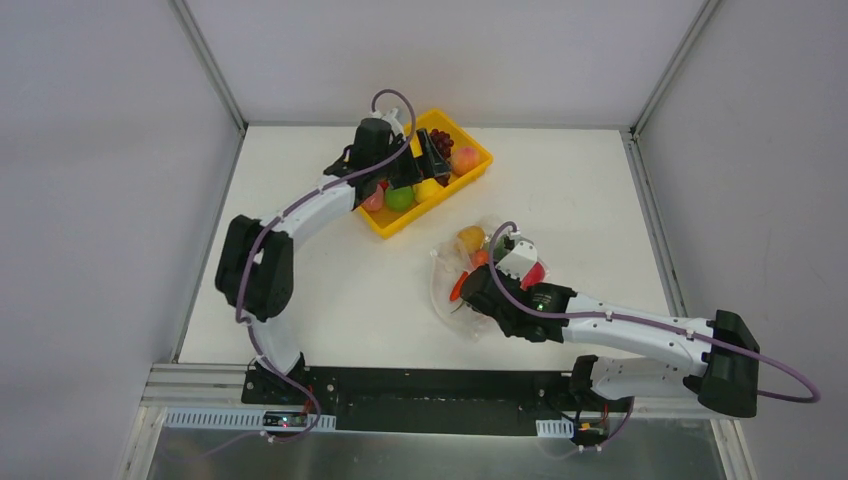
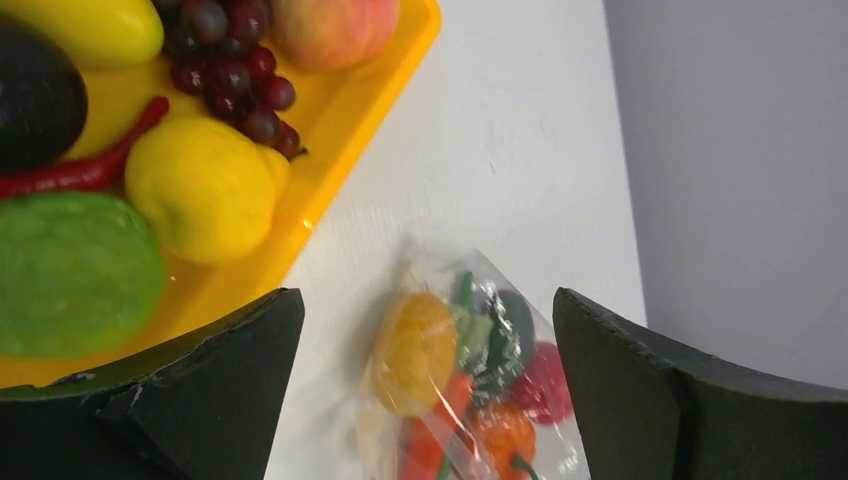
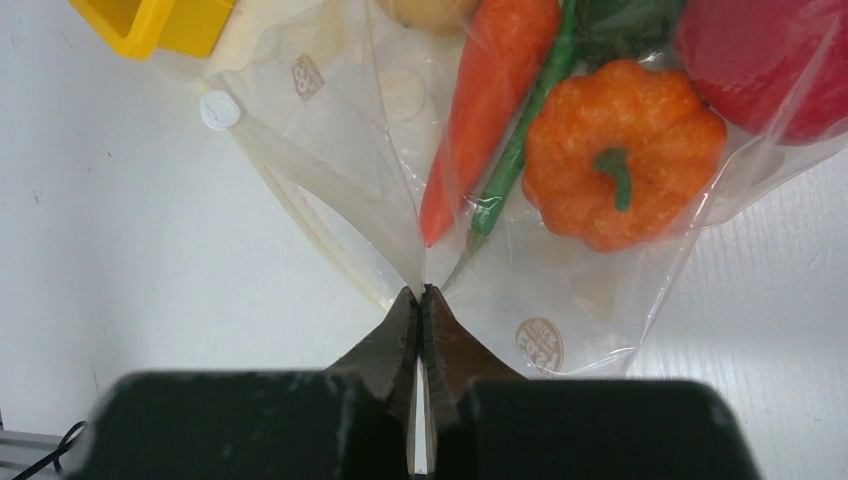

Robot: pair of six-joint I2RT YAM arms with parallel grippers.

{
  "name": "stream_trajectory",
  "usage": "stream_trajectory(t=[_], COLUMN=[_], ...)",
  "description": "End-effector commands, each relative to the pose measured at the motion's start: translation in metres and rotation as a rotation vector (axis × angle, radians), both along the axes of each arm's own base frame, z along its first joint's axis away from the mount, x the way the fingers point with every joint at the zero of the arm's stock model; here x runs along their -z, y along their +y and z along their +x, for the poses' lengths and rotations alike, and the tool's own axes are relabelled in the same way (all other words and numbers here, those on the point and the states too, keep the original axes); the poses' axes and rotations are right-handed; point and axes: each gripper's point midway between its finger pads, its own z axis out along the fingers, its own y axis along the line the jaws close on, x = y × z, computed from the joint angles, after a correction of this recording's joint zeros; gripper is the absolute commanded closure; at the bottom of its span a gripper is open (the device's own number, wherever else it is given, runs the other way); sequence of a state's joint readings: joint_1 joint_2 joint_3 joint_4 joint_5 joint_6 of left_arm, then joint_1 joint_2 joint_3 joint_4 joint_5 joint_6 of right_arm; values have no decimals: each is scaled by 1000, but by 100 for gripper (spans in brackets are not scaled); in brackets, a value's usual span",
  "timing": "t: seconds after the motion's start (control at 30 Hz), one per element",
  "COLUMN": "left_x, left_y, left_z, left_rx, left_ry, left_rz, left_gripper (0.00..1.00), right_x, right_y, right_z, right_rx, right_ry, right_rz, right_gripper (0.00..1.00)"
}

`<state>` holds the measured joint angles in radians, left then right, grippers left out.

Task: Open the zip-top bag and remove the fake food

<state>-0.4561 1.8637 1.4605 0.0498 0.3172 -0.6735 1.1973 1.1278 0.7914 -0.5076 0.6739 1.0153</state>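
Altogether one zip-top bag (image 3: 380,150), one tray (image 1: 445,196)

Two round brown marks are printed on the clear plastic of the zip-top bag (image 3: 600,290), as seen from the right wrist. The upper stamp (image 3: 302,75) is placed near the left fold and the lower stamp (image 3: 540,345) near the bottom edge. Lettering is carried inside both, but it is too small and blurred to be read.
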Motion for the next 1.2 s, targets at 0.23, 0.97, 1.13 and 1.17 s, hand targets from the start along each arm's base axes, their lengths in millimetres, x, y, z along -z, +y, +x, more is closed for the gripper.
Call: stream_trajectory(t=[0.23, 0.97, 1.13, 1.17], left_x=[-34, 38, 53, 56], left_y=[11, -34, -44, -45], left_z=[-123, -245, -239, -237], left_rx=[114, 310, 265, 250], left_ry=[-86, -234, -246, -247], left_rz=[-163, 65, 102, 111], left_gripper=[1, 52, 53, 53], right_x=[-30, -39, -41, -41], right_y=[-5, 4, 5, 6], right_z=[8, 5, 2, 2], right_rx=[7, -26, -27, -28], right_ry=[-74, -61, -56, -53], right_rz=[-2, 57, 92, 97], right_gripper=[100, 100, 100, 100])
